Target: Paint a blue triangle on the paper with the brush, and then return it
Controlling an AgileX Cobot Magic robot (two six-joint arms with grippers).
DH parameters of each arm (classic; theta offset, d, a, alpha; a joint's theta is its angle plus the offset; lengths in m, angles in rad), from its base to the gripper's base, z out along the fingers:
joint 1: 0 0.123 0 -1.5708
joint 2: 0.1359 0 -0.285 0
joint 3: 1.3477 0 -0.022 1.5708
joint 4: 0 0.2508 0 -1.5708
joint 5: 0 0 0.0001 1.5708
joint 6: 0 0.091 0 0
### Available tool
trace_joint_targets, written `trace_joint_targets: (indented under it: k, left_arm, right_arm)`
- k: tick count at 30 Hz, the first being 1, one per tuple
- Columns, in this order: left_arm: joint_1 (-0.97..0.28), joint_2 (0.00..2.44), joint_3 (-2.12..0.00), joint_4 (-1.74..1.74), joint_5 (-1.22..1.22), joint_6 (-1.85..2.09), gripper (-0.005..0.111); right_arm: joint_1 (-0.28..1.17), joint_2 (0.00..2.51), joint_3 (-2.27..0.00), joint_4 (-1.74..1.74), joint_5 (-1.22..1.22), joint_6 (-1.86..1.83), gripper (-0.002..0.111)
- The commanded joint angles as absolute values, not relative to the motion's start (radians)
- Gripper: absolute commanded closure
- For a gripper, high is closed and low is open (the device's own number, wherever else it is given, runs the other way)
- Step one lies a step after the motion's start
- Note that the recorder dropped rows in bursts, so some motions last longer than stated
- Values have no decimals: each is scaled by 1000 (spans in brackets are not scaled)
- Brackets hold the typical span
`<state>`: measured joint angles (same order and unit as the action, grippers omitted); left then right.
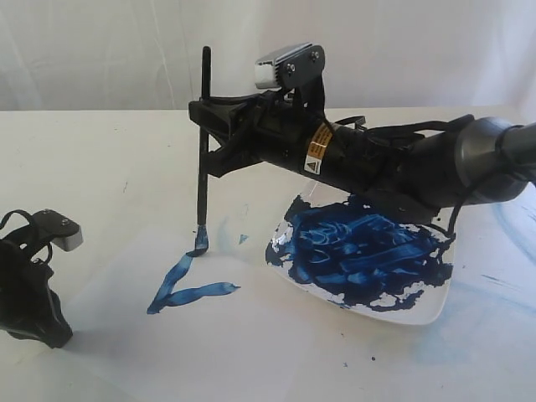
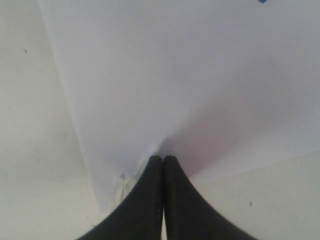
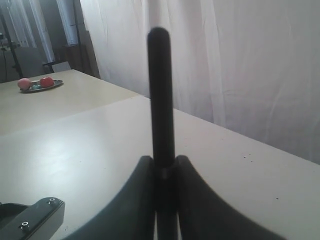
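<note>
My right gripper [image 1: 203, 126] is shut on the black-handled brush [image 1: 203, 176], which stands nearly upright with its blue bristle tip [image 1: 200, 243] touching the paper [image 1: 251, 335]. In the right wrist view the brush handle [image 3: 160, 95] rises between the fingers [image 3: 137, 200]. Two streaky dark-blue strokes [image 1: 188, 283] form an open V on the sheet below the tip; no closed triangle shows. My left gripper [image 1: 33, 293] rests at the paper's left corner, shut, its fingertips [image 2: 155, 165] pressing the paper [image 2: 190, 75] near its edge.
A white dish [image 1: 419, 311] smeared with blue paint [image 1: 360, 251] sits right of the strokes, under my right arm. A small blue fleck [image 1: 243, 239] lies on the sheet. A far table holds a plate with red fruit [image 3: 35, 84].
</note>
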<state>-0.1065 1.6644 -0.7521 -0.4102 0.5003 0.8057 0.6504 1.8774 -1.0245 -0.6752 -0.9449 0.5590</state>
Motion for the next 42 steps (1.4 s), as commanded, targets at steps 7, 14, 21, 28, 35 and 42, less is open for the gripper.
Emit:
trace_joint_targets:
  k: [7,14,21,28,35,42]
  left_arm:
    - [-113,1666,-740,-417,522,807,107]
    - [-113,1666,-740,-417,522,807,107]
    - [-113,1666,-740,-417,524,807,107]
    - [-113,1666,-740,-417,524,807,107]
    - [-113,1666,-740,-417,524,807,107]
    - [-113,1666,-740,-417,524,807,107]
  right_arm:
    - [647,1828,-1025,-742,-816,606,108]
    - [647,1791,-1023,-787,-759,641,108]
    - [647,1774,-1023,-879,-693,698,108]
    - [647,1763,-1023,-919,-691,765,108]
    - [647,1737,-1023,-1009,-643,832,108]
    - [647,1713,-1023,-1057,-627,900,108]
